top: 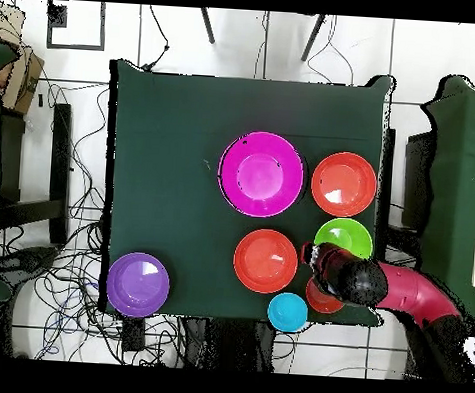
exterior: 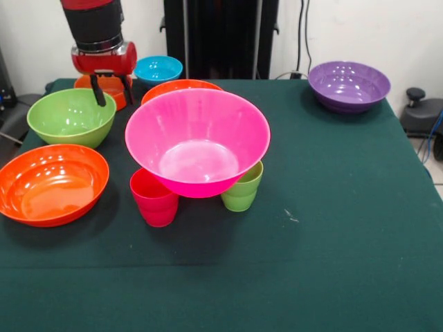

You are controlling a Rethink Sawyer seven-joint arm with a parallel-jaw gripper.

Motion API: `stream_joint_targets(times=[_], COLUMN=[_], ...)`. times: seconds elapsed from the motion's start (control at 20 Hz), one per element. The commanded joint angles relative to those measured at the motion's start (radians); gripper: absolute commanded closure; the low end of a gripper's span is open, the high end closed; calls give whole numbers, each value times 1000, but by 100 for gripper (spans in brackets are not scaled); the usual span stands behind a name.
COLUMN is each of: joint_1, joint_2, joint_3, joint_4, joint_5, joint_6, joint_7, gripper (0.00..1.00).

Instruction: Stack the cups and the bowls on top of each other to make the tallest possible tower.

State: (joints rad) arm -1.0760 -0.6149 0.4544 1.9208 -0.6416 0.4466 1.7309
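The large pink bowl (exterior: 197, 142) sits upright on the magenta-red cup (exterior: 154, 198) and the light green cup (exterior: 242, 189) at the table's middle; from above only the pink bowl (top: 262, 173) shows. The orange cup is hidden. My gripper (exterior: 112, 90) is open, with its fingers hanging at the green bowl's rim on the left; I cannot tell if they touch it. From above, the gripper (top: 319, 266) partly covers the small orange bowl (top: 321, 300). The green bowl (exterior: 71, 116), two wide orange bowls (exterior: 52, 183) (exterior: 181, 86), the blue bowl (exterior: 158, 69) and the purple bowl (exterior: 348, 85) stand separately.
The dark green table (exterior: 332, 228) holds everything. From above, the green bowl (top: 343, 237), the orange bowls (top: 343, 183) (top: 266, 259) and the blue bowl (top: 288, 312) crowd round the arm (top: 401, 290). The purple bowl (top: 137, 284) stands alone at the other side.
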Motion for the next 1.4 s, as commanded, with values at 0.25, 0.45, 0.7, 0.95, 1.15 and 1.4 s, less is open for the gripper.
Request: stream_joint_targets(times=[0.25, 0.45, 0.7, 0.95, 1.15, 1.4], joint_1=[34, 34, 39, 50, 62, 60], joint_2=[51, 79, 115, 155, 165, 116], joint_3=[58, 56, 57, 49, 43, 52], joint_4=[-133, -152, -178, -202, -207, -173], joint_5=[-107, -121, -141, -161, -180, -153], joint_6=[71, 59, 34, -1, -23, -9], joint_7=[-194, -188, -176, -150, -124, -107], gripper=[0, 0, 0, 0, 100, 100])
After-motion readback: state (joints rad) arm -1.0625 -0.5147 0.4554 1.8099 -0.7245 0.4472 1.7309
